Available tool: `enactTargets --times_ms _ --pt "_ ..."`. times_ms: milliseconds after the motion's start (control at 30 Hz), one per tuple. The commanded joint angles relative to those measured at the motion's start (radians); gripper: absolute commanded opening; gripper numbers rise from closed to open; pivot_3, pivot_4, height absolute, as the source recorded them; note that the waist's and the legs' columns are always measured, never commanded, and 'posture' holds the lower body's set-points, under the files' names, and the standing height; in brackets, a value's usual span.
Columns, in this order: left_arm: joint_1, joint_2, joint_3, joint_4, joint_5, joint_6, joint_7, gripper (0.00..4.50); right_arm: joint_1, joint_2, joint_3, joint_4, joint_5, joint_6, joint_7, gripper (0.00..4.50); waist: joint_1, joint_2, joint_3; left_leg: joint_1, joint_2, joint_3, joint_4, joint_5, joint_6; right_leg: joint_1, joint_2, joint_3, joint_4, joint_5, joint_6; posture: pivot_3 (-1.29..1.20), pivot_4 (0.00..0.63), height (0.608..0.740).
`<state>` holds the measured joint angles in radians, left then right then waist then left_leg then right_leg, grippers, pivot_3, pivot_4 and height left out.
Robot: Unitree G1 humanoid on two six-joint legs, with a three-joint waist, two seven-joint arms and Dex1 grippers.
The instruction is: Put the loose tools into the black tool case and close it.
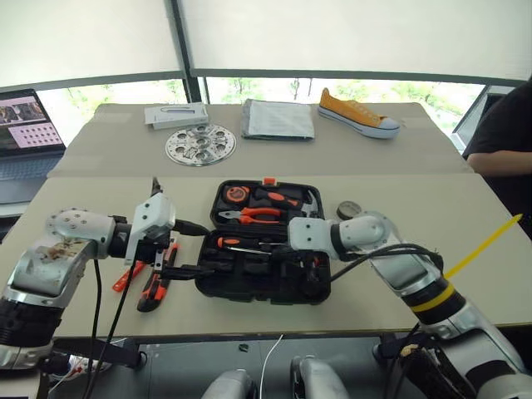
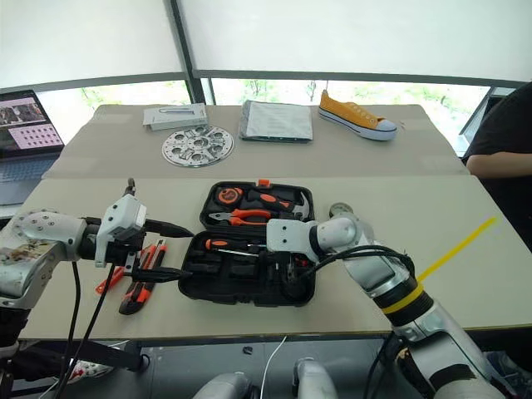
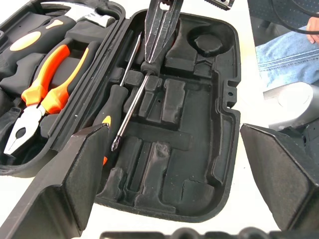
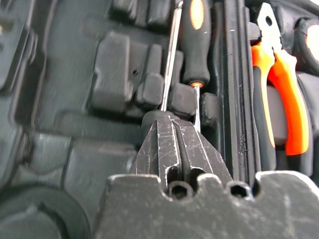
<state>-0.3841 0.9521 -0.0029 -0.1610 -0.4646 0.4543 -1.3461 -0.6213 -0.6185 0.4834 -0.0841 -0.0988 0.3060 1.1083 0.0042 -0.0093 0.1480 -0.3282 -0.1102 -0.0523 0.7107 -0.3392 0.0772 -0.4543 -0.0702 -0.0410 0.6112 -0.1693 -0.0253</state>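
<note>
The black tool case [image 1: 249,287] lies open in the middle of the table. One screwdriver [image 3: 112,103] lies in the case beside the hinge. A second screwdriver's shaft [image 3: 128,113] runs out from under my right gripper [image 4: 172,122]. That gripper is shut, with its tips resting on that screwdriver inside the case; I cannot tell if it pinches it. My left gripper [image 1: 208,249] stands open at the case's left end, holding nothing. The utility knife [image 1: 155,288] and the slim orange tool [image 1: 125,278] lie on the table left of the case. The small tape roll [image 1: 349,209] sits to its right.
Orange pliers [image 1: 262,214], a hammer and a tape measure sit in the lid. A silver disc [image 1: 200,145], grey box [image 1: 176,115], folded cloth [image 1: 278,119] and yellow shoe [image 1: 359,115] lie at the back. A laptop [image 1: 25,133] is far left; a person's arm [image 1: 503,162] is at the right edge.
</note>
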Motion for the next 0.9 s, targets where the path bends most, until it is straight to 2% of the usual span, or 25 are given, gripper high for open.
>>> enactTargets --times_ms 33,100,200,300,400,500,600,733,767,833,900 --pt "-0.024 0.005 0.008 -0.008 0.006 -0.015 0.001 4.50 0.061 0.012 0.060 0.074 -0.021 0.051 0.028 0.04 0.001 -0.001 -0.001 0.000 0.000 0.000 0.000 0.000 0.000 0.000 0.000 0.000 0.000 0.000 0.000 0.00 0.150 0.740" --pt "-0.024 0.004 0.009 -0.006 0.006 -0.015 0.003 4.50 0.052 0.069 0.015 0.075 0.020 0.064 -0.013 0.04 -0.001 -0.002 -0.002 0.001 0.000 0.000 0.000 0.000 0.000 0.001 0.000 0.000 0.000 0.000 0.000 0.00 0.150 0.740" --pt "-0.020 0.003 0.013 -0.006 0.005 -0.012 0.009 4.50 0.030 0.162 -0.117 0.038 0.133 0.127 -0.061 0.04 -0.017 -0.004 -0.003 0.002 0.002 0.000 0.000 0.000 -0.001 0.001 0.002 0.001 0.001 0.000 -0.001 0.00 0.150 0.740" --pt "0.007 0.010 0.042 -0.014 0.001 -0.007 0.032 4.50 0.009 0.184 -0.248 -0.048 0.269 0.209 -0.048 0.04 -0.025 -0.002 0.000 0.002 0.003 0.002 -0.001 0.000 -0.003 -0.003 0.004 0.003 0.002 0.001 -0.004 0.00 0.150 0.740" --pt "0.057 0.021 0.107 -0.033 -0.021 0.029 0.079 4.50 -0.007 0.136 -0.371 -0.169 0.450 0.365 0.006 0.77 -0.020 0.003 0.004 -0.002 0.004 0.001 -0.001 -0.001 -0.004 -0.007 0.006 0.003 0.002 0.002 -0.005 0.00 0.150 0.740" --pt "0.160 0.026 0.232 -0.070 -0.049 0.096 0.158 4.50 -0.007 0.056 -0.467 -0.267 0.600 0.451 0.057 1.80 -0.017 0.003 0.004 -0.009 0.004 0.000 -0.001 -0.001 -0.004 -0.014 0.006 0.001 0.001 0.002 -0.006 0.00 0.150 0.740" --pt "0.267 0.028 0.330 -0.105 -0.047 0.117 0.201 4.50 0.000 0.005 -0.499 -0.305 0.664 0.478 0.065 2.86 -0.017 0.003 0.005 -0.009 0.004 -0.001 -0.001 -0.002 -0.004 -0.015 0.007 0.001 0.001 0.002 -0.006 0.00 0.150 0.740" --pt "0.510 -0.006 0.554 -0.148 -0.026 0.159 0.267 4.50 0.018 -0.063 -0.514 -0.327 0.713 0.460 0.096 4.23 -0.020 0.004 0.005 -0.008 0.004 0.000 -0.002 -0.002 -0.004 -0.015 0.007 0.003 0.000 0.002 -0.006 0.00 0.150 0.740" --pt "0.587 -0.023 0.618 -0.143 -0.005 0.159 0.281 4.50 0.023 -0.072 -0.510 -0.331 0.716 0.453 0.096 4.46 -0.019 0.004 0.005 -0.008 0.004 0.000 -0.002 -0.002 -0.004 -0.015 0.007 0.004 0.000 0.002 -0.006 0.00 0.150 0.740" --pt "0.715 -0.048 0.707 -0.122 0.046 0.135 0.304 4.50 0.038 -0.086 -0.499 -0.343 0.719 0.432 0.103 4.46 -0.020 0.004 0.005 -0.008 0.005 0.000 -0.002 -0.003 -0.004 -0.014 0.008 0.004 -0.001 0.002 -0.006 0.00 0.150 0.740" --pt "0.789 -0.050 0.736 -0.102 0.083 0.107 0.313 4.50 0.052 -0.097 -0.488 -0.358 0.723 0.413 0.112 4.46 -0.015 0.004 0.005 -0.007 0.005 0.000 -0.002 -0.003 -0.004 -0.013 0.008 0.004 -0.001 0.002 -0.006 0.00 0.150 0.740"
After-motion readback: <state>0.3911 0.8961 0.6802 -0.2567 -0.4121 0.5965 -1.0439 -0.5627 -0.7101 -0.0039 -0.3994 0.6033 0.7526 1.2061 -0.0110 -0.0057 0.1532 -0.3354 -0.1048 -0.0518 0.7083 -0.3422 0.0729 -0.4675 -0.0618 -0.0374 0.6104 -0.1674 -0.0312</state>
